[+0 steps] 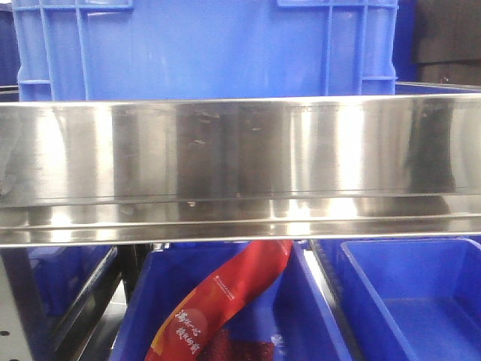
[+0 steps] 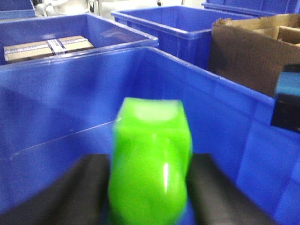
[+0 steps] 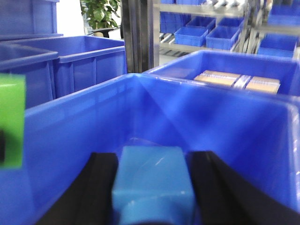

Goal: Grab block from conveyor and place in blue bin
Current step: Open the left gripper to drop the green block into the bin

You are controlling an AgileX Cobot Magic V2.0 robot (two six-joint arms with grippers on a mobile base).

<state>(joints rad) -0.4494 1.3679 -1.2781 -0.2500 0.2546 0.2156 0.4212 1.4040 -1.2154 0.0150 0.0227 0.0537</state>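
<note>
In the left wrist view my left gripper (image 2: 149, 163) is shut on a bright green block (image 2: 150, 140), held between the black fingers (image 2: 79, 187) over the inside of a large blue bin (image 2: 70, 93). In the right wrist view my right gripper (image 3: 152, 161) is shut on a light blue block (image 3: 152, 185), also held over the blue bin (image 3: 225, 112). The light blue block shows at the right edge of the left wrist view (image 2: 287, 84). The green block shows at the left edge of the right wrist view (image 3: 11, 119). The conveyor is out of view.
Other blue bins stand around, one holding taped cardboard packages (image 2: 47, 47). A brown cardboard box (image 2: 253, 47) sits at the right. The front view shows a steel rail (image 1: 240, 150), blue bins above and below it, and a red packet (image 1: 225, 301).
</note>
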